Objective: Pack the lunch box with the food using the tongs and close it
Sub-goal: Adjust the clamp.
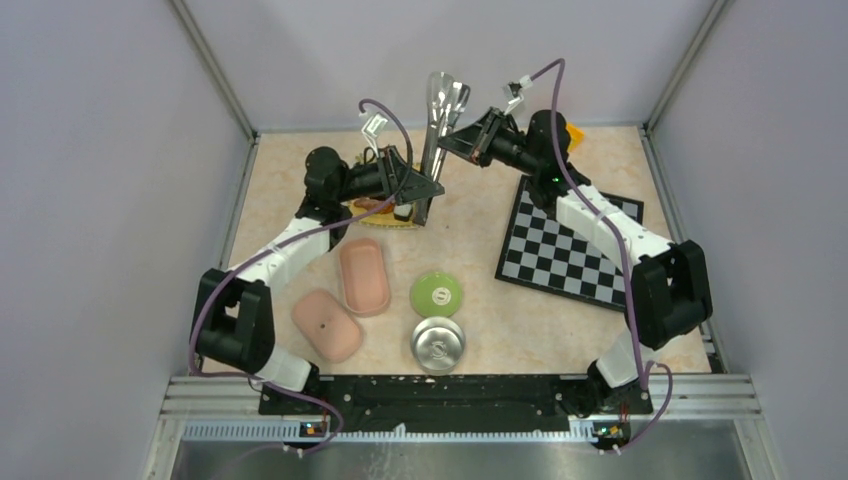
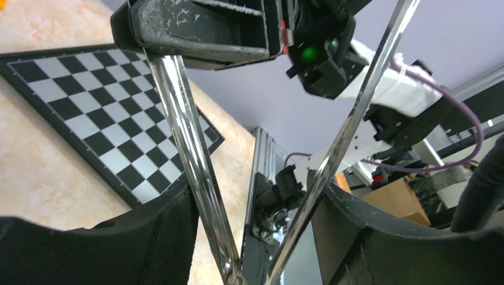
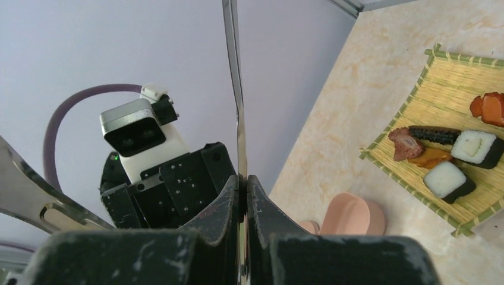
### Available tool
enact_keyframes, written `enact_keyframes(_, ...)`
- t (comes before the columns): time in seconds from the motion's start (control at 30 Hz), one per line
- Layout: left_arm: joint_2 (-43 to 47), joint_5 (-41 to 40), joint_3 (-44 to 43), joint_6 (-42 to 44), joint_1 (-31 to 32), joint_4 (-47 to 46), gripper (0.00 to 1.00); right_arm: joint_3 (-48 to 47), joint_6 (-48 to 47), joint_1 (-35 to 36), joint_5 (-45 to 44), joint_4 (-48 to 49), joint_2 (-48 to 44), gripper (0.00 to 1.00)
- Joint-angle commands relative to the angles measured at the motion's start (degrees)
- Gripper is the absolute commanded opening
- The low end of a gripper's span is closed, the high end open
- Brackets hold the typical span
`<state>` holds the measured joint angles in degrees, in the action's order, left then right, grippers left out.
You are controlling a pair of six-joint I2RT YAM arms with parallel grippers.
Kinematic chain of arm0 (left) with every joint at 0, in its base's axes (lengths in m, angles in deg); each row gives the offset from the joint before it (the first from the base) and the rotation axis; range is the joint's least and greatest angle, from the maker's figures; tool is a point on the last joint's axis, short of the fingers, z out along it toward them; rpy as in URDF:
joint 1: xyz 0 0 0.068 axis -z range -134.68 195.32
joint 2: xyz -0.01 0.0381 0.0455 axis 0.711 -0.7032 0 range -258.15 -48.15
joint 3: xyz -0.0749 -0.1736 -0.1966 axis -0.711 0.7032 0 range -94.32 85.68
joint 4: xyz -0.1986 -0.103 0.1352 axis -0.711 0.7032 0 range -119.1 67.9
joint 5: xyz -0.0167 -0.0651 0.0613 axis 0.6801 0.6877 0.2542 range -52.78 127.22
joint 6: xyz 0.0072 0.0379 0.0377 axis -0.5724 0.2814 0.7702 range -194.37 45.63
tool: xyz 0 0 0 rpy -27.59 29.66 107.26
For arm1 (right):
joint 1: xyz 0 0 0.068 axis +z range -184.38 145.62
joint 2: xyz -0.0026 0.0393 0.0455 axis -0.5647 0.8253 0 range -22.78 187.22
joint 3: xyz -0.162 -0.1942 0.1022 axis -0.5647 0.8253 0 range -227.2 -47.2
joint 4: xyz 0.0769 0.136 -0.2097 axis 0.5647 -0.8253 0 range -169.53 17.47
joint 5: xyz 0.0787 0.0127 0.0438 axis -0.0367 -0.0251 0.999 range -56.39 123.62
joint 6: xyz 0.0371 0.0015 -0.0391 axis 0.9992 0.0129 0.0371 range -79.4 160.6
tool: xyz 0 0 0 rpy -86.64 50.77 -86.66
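Both arms are on the tongs (image 2: pixel 178 119), which are held nearly level at the back middle of the table (image 1: pixel 480 210), joined end nearer the arm bases, flared tips toward the rear wall. Can't tell if the joined end touches anything. The right pincer (image 3: pixel 242 185) is fully closed, clamped on one tong arm only, partway along. The thin metal strip runs straight out between its fingers and the other tong arm stands off to the side. The left pincer (image 2: pixel 255 205) is lower, near the joined end, and spread wide. Both tong arms pass between its fingers (image 2: pixel 166 237) in a V, each arm lying against a finger's inner face, so it has the tongs held on both sides. How hard it presses, can't tell. The food (image 3: pixel 473 147) is all on the yellow bamboo mat (image 3: pixel 428 95), below the left pincer: black-and-white sushi rolls (image 3: pixel 449 180), a dark roll, and brown, orange and reddish pieces, bunched together. The pink lunch box (image 1: pixel 363 277) sits open on the table nearer the arm bases, with the pink lid (image 1: pixel 326 324) touching it on the near left. A round green container (image 1: pixel 436 295) is to the right of the box, and a silver round lid (image 1: pixel 437 344) is just in front of that. A checkerboard (image 1: pixel 570 245) lies flat under the right arm.
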<state>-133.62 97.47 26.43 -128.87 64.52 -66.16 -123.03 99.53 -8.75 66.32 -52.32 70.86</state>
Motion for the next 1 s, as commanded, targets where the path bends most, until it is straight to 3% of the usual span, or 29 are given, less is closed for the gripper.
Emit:
enact_keyframes(0.0, -2.2, -2.4, 0.5, -11.9, 0.2, -19.2, 0.71, -0.3, 5.9, 0.2, -3.7, 3.5, 0.4, 0.00)
enact_keyframes(0.3, -6.0, -7.2, 1.8, -22.1, 0.5, -28.8, 0.71, 1.5, 9.5, 0.8, -5.2, 6.0, 0.9, 0.00)
enact_keyframes(0.53, -6.3, -8.8, 3.5, -27.7, 2.2, -35.1, 0.63, 2.1, 10.8, 0.8, -4.4, 9.7, 2.1, 0.00)
enact_keyframes(0.8, -4.7, -9.3, 4.4, -28.0, 3.1, -35.9, 0.55, 4.4, 12.7, 0.8, -3.9, 13.3, 2.5, 0.00)
enact_keyframes(0.97, -3.7, -8.6, 4.3, -24.7, 2.8, -33.1, 0.41, 4.9, 12.2, 0.7, -3.4, 13.6, 2.5, 0.03)
